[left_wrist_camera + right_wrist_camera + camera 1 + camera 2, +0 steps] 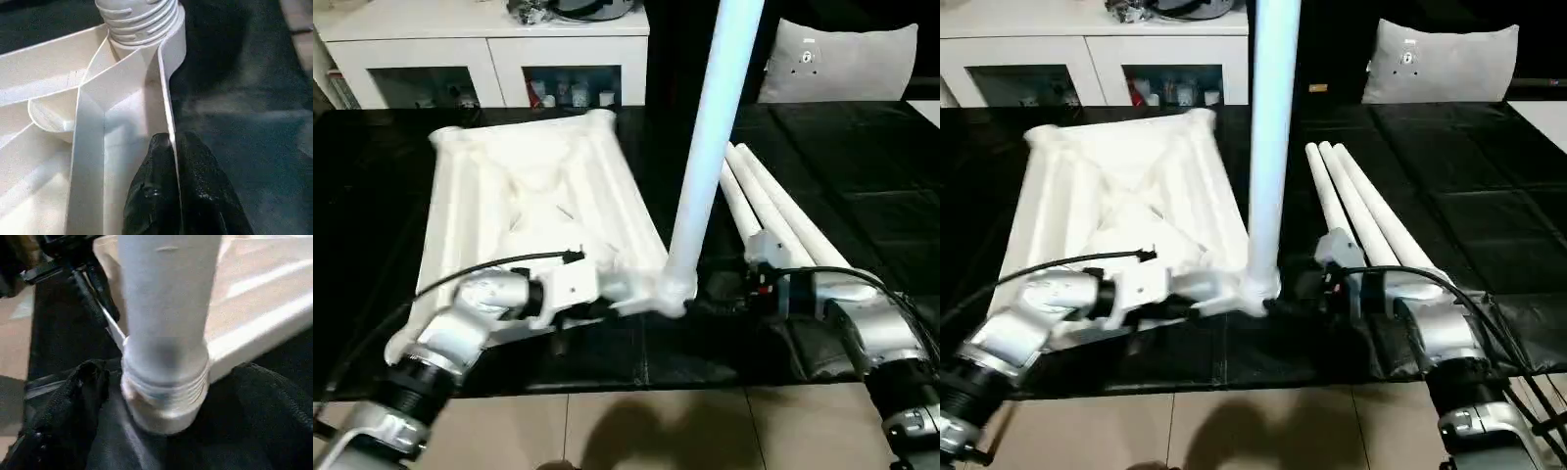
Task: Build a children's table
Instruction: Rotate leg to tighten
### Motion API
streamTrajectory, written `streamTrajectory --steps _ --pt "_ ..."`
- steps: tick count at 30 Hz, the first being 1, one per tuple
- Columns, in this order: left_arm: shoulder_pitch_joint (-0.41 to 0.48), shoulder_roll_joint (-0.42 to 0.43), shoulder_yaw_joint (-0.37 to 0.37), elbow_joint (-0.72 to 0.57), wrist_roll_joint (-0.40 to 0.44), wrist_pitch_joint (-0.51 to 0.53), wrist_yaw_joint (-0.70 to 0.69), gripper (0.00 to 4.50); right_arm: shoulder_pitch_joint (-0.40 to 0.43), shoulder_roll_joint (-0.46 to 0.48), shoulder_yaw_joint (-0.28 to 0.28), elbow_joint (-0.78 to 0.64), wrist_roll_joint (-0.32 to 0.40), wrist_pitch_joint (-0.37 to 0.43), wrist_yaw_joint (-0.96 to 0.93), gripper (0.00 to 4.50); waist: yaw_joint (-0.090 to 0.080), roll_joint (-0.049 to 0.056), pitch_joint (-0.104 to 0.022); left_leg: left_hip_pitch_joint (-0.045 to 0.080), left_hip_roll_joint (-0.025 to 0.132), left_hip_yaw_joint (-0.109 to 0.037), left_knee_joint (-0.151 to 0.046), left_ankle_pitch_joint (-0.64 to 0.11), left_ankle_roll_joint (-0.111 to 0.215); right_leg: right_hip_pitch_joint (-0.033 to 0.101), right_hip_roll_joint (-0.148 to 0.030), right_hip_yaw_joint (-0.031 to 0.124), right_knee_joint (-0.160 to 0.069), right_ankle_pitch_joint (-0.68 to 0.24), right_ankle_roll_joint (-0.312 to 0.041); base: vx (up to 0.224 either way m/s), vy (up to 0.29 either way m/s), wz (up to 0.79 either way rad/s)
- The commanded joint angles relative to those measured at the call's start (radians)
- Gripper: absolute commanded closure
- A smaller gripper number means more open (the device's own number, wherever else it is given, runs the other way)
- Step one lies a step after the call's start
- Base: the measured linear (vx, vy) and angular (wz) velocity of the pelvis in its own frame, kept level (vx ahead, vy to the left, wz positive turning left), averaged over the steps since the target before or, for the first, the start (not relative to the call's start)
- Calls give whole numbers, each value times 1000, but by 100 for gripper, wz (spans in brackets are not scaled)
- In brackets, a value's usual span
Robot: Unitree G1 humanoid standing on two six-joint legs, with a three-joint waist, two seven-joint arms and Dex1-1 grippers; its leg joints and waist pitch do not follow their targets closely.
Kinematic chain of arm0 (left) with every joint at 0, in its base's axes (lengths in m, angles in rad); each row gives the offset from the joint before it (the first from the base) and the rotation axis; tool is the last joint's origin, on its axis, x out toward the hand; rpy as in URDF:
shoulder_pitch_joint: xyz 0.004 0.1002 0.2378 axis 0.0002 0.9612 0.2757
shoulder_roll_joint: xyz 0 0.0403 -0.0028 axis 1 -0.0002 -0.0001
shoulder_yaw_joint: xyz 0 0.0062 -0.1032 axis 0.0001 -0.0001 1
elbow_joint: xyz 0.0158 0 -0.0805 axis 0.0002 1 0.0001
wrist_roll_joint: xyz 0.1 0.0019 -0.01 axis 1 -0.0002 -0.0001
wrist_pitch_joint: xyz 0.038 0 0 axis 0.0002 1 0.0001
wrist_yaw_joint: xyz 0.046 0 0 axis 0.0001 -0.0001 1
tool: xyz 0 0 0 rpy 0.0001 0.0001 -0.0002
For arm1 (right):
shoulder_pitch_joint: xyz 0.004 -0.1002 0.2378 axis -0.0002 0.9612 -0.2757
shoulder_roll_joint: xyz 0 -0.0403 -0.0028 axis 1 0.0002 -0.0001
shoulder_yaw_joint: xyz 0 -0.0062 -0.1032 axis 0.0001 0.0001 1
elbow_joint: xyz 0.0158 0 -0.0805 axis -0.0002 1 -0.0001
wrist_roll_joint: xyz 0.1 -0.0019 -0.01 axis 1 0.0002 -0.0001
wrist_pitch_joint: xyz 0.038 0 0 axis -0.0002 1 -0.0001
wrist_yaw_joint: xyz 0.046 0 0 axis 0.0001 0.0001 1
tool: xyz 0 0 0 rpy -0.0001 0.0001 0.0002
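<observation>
The white tabletop (529, 186) lies underside up on the black mat, its ribs showing. One white leg (705, 147) stands upright in the near right corner socket (674, 292), and its threaded end (164, 382) sits at the socket's mouth. My left gripper (171, 142) is shut on the tabletop's thin rim just beside that corner. My right gripper (1298, 289) is open, one finger on each side of the leg's base and apart from it. Three more legs (773, 206) lie side by side on the mat to the right.
The black mat (862, 176) ends close in front of my arms, with tiled floor (636, 431) beyond its edge. A white cabinet (489, 49) with glass doors stands behind the tabletop. A grey cushion (847, 59) leans at the back right.
</observation>
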Motion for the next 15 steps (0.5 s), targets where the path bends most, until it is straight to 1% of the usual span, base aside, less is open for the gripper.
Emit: streamTrajectory --steps 1,3,4,6,7,8,9,10,12,15 --pt "17 10 -85 30 39 -13 -65 450 -20 7 7 22 -15 -4 2 53 -2 -7 -51 7 56 -10 -59 -165 69 42 -78 42 -67 -92 -248 0 0 0" --pt "19 11 -85 27 37 -13 -74 450 -23 15 8 27 -13 0 6 85 -1 -6 -53 7 57 -11 -60 -158 63 45 -79 42 -63 -69 -250 0 0 0" --pt "19 13 -86 27 35 -15 -77 450 -23 18 9 25 -8 6 12 85 -1 -12 -53 7 56 -10 -59 -154 65 46 -78 41 -63 -59 -250 0 0 0" --pt "18 16 -90 31 31 -20 -83 450 -24 21 10 25 -1 14 23 99 -1 -10 -53 6 54 -10 -58 -154 70 46 -78 41 -63 -61 -250 0 0 0" --pt "18 17 -91 33 29 -24 -86 450 -24 22 13 24 3 21 31 113 -1 -9 -53 5 54 -10 -58 -154 70 47 -79 41 -63 -64 -249 0 0 0" --pt "18 17 -91 33 29 -24 -86 450 -24 22 13 24 3 21 31 113 0 -10 -53 5 54 -10 -59 -151 70 47 -78 41 -63 -67 -248 0 0 0" --pt "18 18 -91 38 27 -31 -94 450 -26 21 18 26 5 26 43 130 0 -7 -54 5 54 -10 -58 -147 70 47 -79 41 -62 -65 -247 0 0 0" --pt "20 17 -89 40 28 -35 -99 450 -26 22 20 30 5 27 48 130 0 -8 -54 5 54 -9 -57 -147 70 47 -78 41 -63 -64 -247 0 0 0" --pt "23 16 -88 41 29 -37 -104 450 -25 25 20 35 4 28 52 156 0 -9 -54 5 54 -10 -57 -147 70 46 -78 41 -63 -64 -247 0 0 0" --pt "28 15 -85 40 25 -32 -109 450 -21 31 16 34 13 43 61 167 0 -9 -54 5 54 -10 -57 -140 71 48 -77 40 -61 -54 -249 0 0 0"
